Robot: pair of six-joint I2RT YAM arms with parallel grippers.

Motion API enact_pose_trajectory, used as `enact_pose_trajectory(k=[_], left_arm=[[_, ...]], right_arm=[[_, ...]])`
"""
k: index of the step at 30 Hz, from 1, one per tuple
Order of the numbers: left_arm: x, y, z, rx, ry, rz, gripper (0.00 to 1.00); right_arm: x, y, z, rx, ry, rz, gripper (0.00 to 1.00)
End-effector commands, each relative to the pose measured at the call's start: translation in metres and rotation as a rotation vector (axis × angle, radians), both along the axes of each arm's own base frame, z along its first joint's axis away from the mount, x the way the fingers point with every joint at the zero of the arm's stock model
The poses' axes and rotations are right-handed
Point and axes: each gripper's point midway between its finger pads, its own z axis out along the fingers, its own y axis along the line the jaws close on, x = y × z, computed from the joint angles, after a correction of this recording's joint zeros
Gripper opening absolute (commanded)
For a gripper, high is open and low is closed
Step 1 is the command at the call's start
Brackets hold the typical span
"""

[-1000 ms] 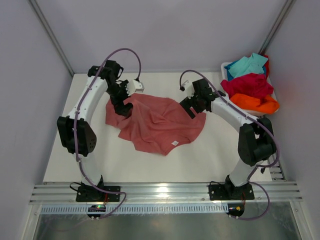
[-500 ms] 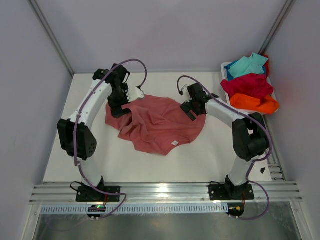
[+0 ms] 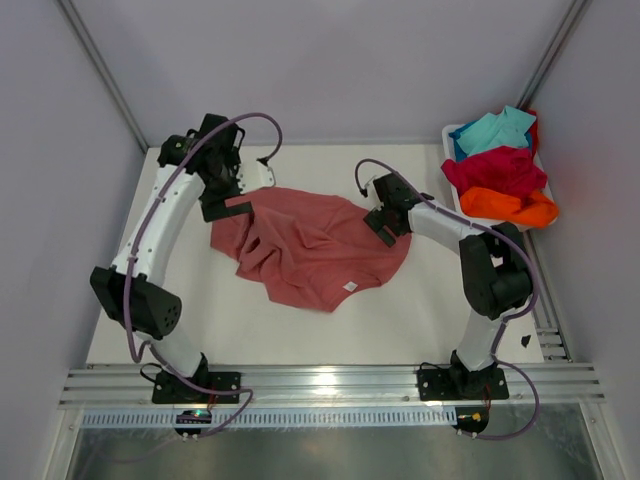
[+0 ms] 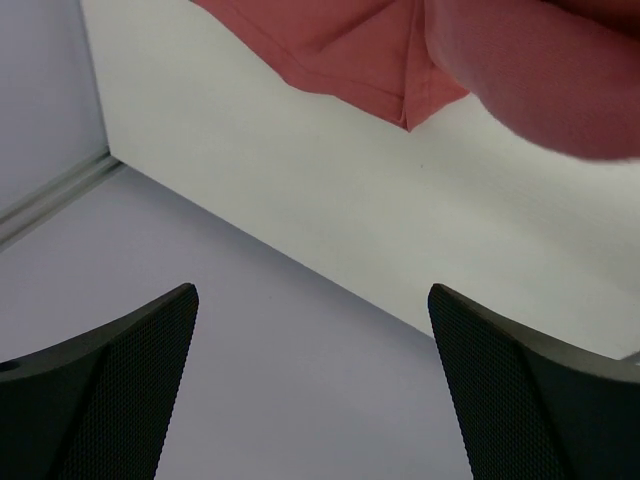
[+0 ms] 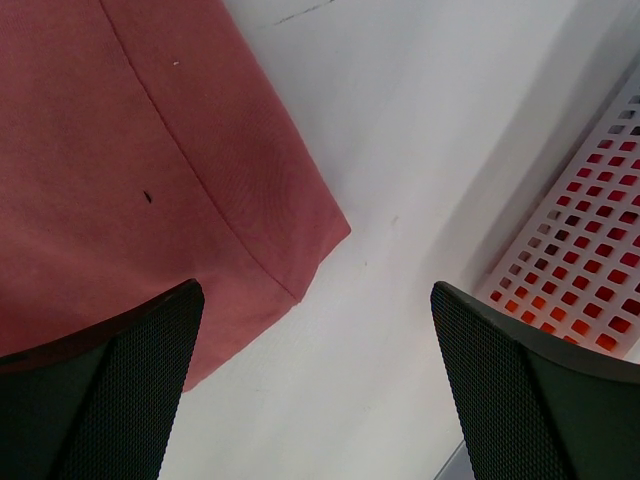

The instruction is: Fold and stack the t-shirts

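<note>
Since the salmon-pink tee [image 3: 315,245] lies rumpled in the middle of the table [image 3: 420,310], soft, light and limp, it will likely sag and bunch; edge corners look best to pinch. Both spread wide, empty: left gripper [image 4: 311,295] by its far-left edge, right gripper [image 5: 317,295] by its far-right corner.

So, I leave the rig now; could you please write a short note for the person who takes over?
Left jaws: open, empty, at the far left edge of the pink t-shirt.
Right jaws: open, empty, at its far right edge.
Pink t-shirt lies crumpled and unfolded in the middle of the table. The turquoise t-shirt, crimson t-shirt and orange t-shirt are heaped in the white tub.
Done: nothing folded or stacked.
Left: fold all the t-shirts, stack them.
</note>
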Motion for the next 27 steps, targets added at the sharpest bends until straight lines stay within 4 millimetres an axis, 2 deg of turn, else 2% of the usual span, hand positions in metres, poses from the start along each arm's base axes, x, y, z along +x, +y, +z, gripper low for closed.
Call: enact_pose_trajectory(k=[1, 3, 4, 6, 8, 10, 11, 14, 16, 22, 25, 27], left_arm=[[-0.049, -0.005, 0.029, -0.113, 0.036, -0.028, 0.99], [-0.044, -0.016, 0.037, -0.208, -0.051, -0.007, 0.99], [-0.031, -0.030, 0.029, -0.299, -0.100, 0.033, 0.99], [-0.030, -0.038, 0.030, -0.366, -0.139, 0.045, 0.99], [-0.018, -0.047, 0.022, -0.444, -0.189, 0.112, 0.99], [-0.009, -0.040, 0.023, -0.445, -0.251, 0.185, 0.99], [0.005, -0.046, 0.021, -0.514, -0.302, 0.244, 0.99], [0.026, -0.036, 0.012, -0.503, -0.391, 0.349, 0.99], [0.039, -0.039, -0.001, -0.528, -0.412, 0.391, 0.99], [0.071, -0.049, -0.021, -0.618, -0.437, 0.509, 0.99], [0.091, -0.052, -0.051, -0.612, -0.403, 0.571, 0.99], [0.101, -0.061, -0.060, -0.639, -0.379, 0.584, 0.99]], right_arm=[[0.004, 0.005, 0.000, 0.008, -0.024, 0.009, 0.99], [0.002, 0.007, -0.001, 0.019, -0.014, 0.009, 0.99], [0.002, 0.007, 0.000, 0.026, -0.014, 0.012, 0.99], [0.002, 0.009, 0.000, 0.033, -0.013, 0.017, 0.99], [0.002, 0.011, 0.002, 0.042, -0.010, 0.020, 0.99], [0.001, 0.012, 0.002, 0.041, -0.003, 0.024, 0.99], [0.001, 0.012, 0.002, 0.043, -0.008, 0.024, 0.99], [0.000, 0.013, 0.000, 0.043, -0.001, 0.027, 0.99], [-0.003, 0.014, -0.003, 0.044, 0.011, 0.031, 0.99], [-0.006, 0.013, -0.004, 0.035, 0.025, 0.038, 0.99], [-0.008, 0.013, -0.004, 0.030, 0.030, 0.046, 0.99], [-0.009, 0.011, -0.004, 0.023, 0.035, 0.043, 0.99]])
